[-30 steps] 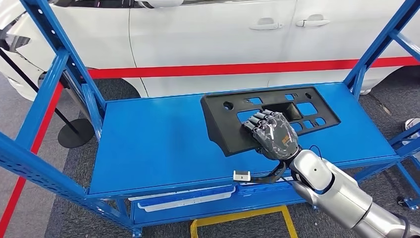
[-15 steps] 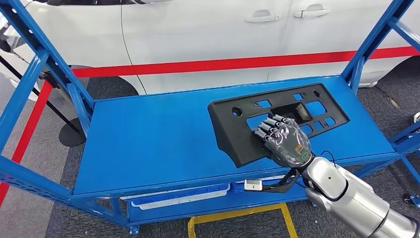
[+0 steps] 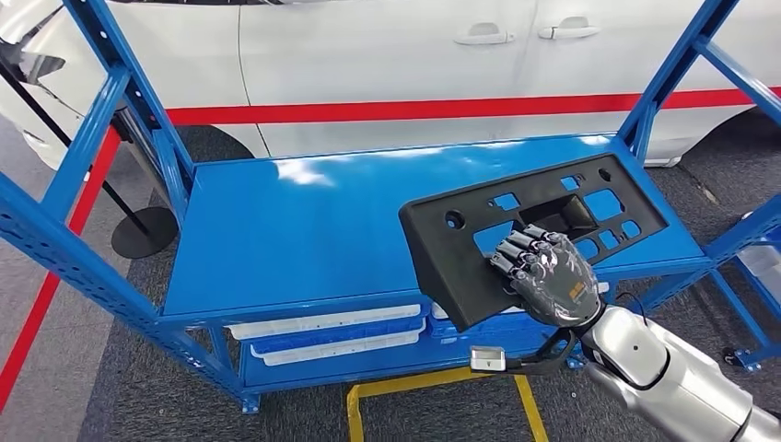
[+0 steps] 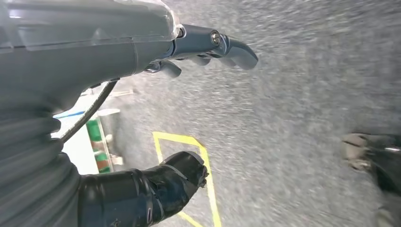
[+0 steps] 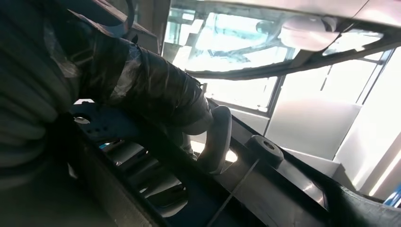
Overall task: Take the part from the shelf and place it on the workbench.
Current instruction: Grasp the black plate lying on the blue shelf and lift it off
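The right hand (image 3: 545, 276) grips the flat black moulded plastic panel with rectangular cut-outs (image 3: 530, 226) at its near long edge. The dark fingers (image 3: 521, 247) lie curled over the panel's upper face, their tips at the rim of a cut-out; in the right wrist view the thick grey thumb (image 5: 215, 137) presses the underside, so the edge is clamped between thumb and fingers. An edge hold of this kind appears suited to a thin, wide part that offers no other purchase.

The panel sits tilted. The corner on the thumb side of the grip overhangs the front lip of the blue painted steel shelf deck (image 3: 304, 230); the far end, beyond the fingertips, lies over the deck. Whether that end touches the deck cannot be told. Judged from this, removal from the shelf is under way and placement on the workbench is not yet done.

The left hand (image 4: 142, 94) hangs over grey carpeted floor (image 4: 293, 104), fingers spread, nothing between them and the thumb.

Surroundings: blue perforated uprights (image 3: 120, 101) frame the shelf. Pale trays (image 3: 322, 336) sit on the tier beneath the gripped edge. Beyond the fingertips stands a white car (image 3: 387, 55) behind a red strip (image 3: 414, 110). Yellow floor tape (image 3: 442, 387) runs below the wrist.
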You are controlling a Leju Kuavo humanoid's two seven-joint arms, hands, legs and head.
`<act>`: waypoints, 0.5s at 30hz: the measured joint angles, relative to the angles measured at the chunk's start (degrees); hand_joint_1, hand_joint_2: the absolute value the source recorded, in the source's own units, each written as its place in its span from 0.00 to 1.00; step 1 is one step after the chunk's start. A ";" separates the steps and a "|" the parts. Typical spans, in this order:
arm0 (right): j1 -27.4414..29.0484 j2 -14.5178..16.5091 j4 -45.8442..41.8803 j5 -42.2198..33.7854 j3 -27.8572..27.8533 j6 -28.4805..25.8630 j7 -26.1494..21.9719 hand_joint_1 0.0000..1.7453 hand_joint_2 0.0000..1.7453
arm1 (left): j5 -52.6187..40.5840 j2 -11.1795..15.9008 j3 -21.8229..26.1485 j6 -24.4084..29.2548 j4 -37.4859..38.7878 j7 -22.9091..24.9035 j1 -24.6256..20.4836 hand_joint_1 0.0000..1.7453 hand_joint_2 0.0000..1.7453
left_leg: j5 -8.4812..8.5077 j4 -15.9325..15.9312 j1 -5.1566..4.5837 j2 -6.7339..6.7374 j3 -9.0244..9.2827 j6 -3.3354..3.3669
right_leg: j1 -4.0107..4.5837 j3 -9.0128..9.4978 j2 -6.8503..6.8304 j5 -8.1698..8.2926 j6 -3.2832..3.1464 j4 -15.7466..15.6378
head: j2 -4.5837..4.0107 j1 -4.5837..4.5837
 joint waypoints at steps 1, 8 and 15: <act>0.22 0.00 -0.05 -0.20 -0.04 -0.01 -0.17 1.00 1.00 | -0.01 0.01 -0.04 0.01 -0.11 0.01 0.04 0.00 1.00 | 0.51 0.33 0.04 0.02 -1.04 -0.12 | -0.15 0.84 0.00 0.73 0.23 0.91 | 0.00 0.00; 1.01 -0.45 -1.03 -2.05 -0.69 0.09 -1.16 1.00 1.00 | -0.11 0.05 -0.68 0.08 -0.62 0.00 0.14 0.00 1.00 | 2.89 2.64 -0.01 -0.19 -4.97 -2.25 | 0.05 12.63 0.17 2.34 -1.16 -14.47 | 0.01 -0.01; 1.53 -0.52 -1.70 -4.61 -1.07 2.18 -2.28 1.00 1.00 | -0.07 0.13 -1.49 -0.20 -0.64 -0.74 0.18 0.00 1.00 | -8.72 16.79 0.44 -0.59 -8.61 -3.98 | -0.18 7.68 -0.40 6.82 -3.70 -14.81 | 0.00 -0.05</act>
